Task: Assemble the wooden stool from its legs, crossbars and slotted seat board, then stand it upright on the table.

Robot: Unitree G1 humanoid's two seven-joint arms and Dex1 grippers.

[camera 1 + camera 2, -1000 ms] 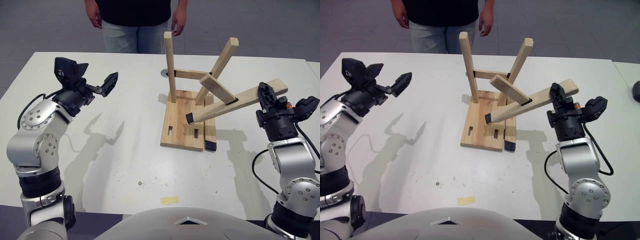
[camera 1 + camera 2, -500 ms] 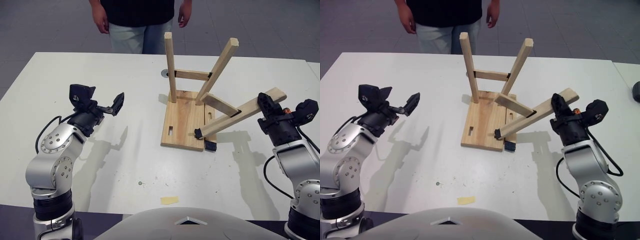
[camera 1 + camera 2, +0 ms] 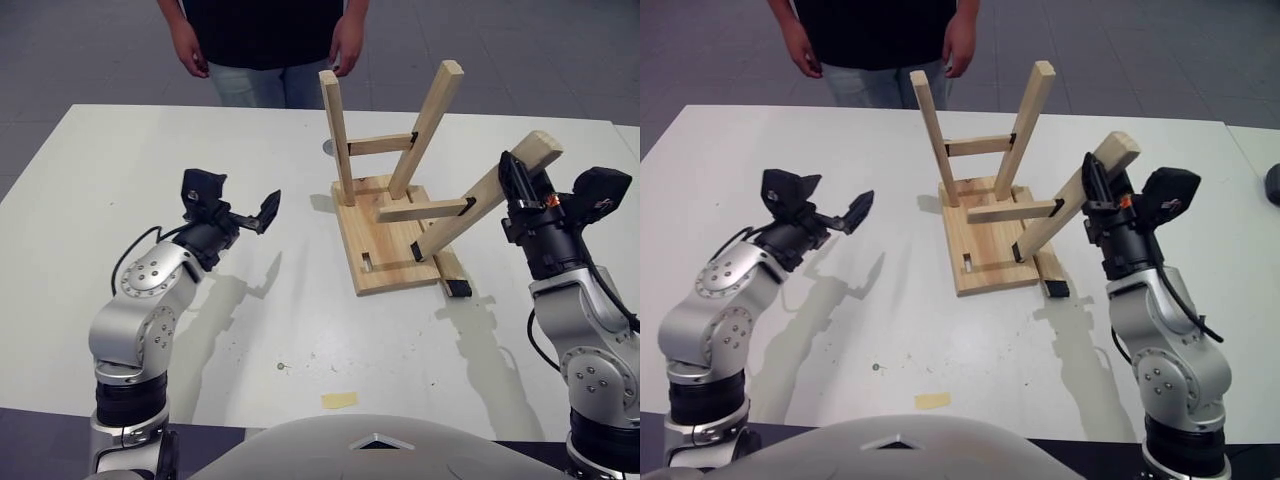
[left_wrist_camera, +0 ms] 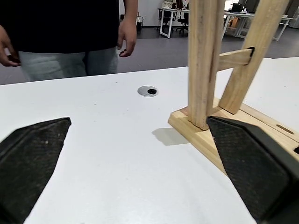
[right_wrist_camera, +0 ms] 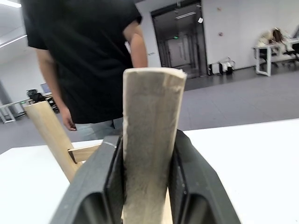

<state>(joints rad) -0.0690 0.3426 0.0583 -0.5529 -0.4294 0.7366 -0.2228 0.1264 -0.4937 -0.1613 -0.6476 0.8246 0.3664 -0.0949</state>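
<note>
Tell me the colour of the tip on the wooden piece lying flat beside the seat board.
The tip is black, clearest in the left eye view.

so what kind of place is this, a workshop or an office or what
Most likely an open-plan office or lab room, not a workshop: grey tiled floor around the white table, a cable grommet set in its top, and desks plus glass doors behind.

The slotted seat board (image 3: 980,240) lay flat on the white table (image 3: 940,350). Two legs (image 3: 931,140) rose from it, joined by a crossbar (image 3: 980,146). The right gripper (image 3: 1098,185) clamped a third, tilted leg (image 3: 1060,215) near its top. The left gripper (image 3: 840,215) hovered well left of the board.
</note>
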